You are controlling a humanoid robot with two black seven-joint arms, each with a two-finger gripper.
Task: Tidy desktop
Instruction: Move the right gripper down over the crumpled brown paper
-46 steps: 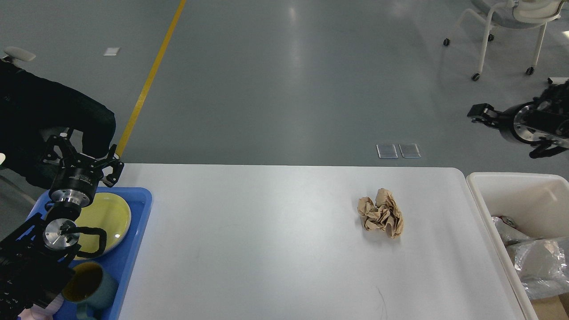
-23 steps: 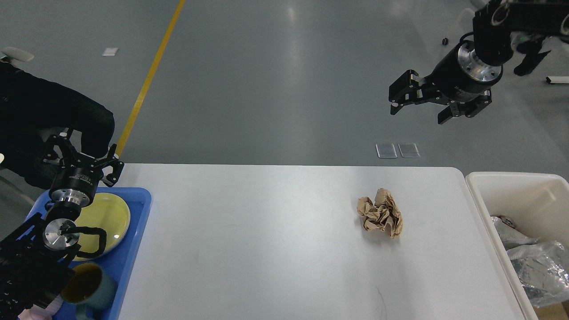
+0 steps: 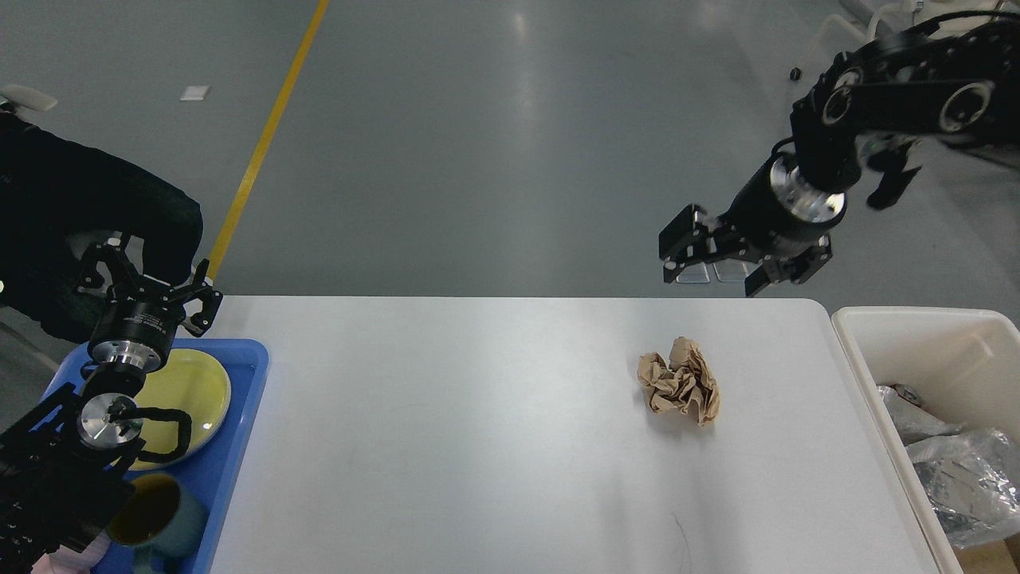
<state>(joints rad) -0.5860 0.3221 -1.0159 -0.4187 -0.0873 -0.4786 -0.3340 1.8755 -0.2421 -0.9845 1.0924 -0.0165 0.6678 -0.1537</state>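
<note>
The desktop (image 3: 478, 446) is a large white tabletop. A crumpled ball of brown paper (image 3: 679, 384) lies on it, right of the middle. My right gripper (image 3: 709, 281) is open and empty. It hangs in the air over the table's far edge, above and behind the paper and apart from it. My left gripper (image 3: 147, 281) is open and empty, over the far end of the blue tray (image 3: 249, 375) at the table's left edge.
The blue tray holds a yellow plate (image 3: 191, 383) and a dark mug (image 3: 159, 510). A cream plastic bin (image 3: 916, 320) stands against the table's right edge, with crinkled clear plastic (image 3: 960, 474) inside. Grey floor lies beyond the table.
My right arm has swung in from the far right, first up and left, then down toward the table's far edge near the paper. The left arm and the paper have not moved.
</note>
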